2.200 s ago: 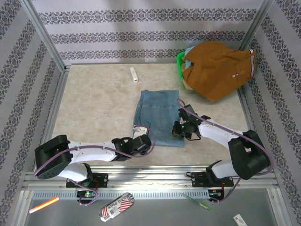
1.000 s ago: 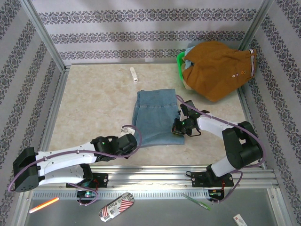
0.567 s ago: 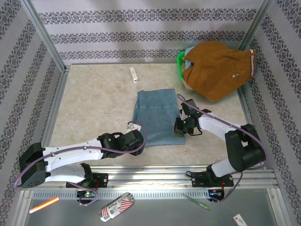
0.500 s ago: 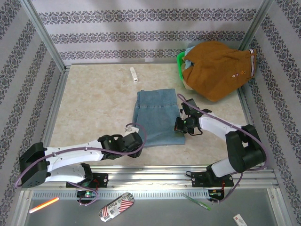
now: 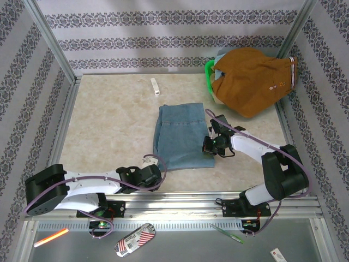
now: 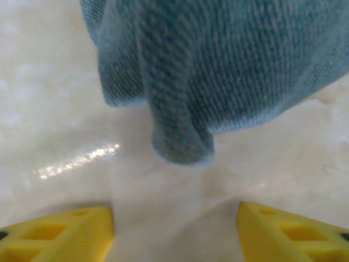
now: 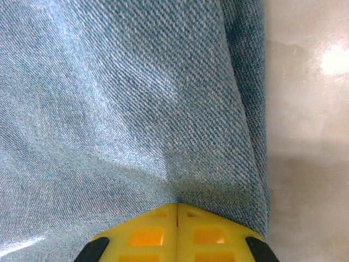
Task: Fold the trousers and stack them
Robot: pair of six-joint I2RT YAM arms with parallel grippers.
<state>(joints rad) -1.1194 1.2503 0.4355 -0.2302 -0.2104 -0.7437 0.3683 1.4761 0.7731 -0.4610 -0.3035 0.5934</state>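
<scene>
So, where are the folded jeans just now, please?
In the top view the jeans lie at centre, right hand on their right edge, brown garment behind.

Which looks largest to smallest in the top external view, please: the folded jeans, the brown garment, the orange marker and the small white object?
1. brown garment, only slightly ahead; it sits raised, nearer the camera, so this is unsure
2. folded jeans
3. orange marker
4. small white object
</scene>
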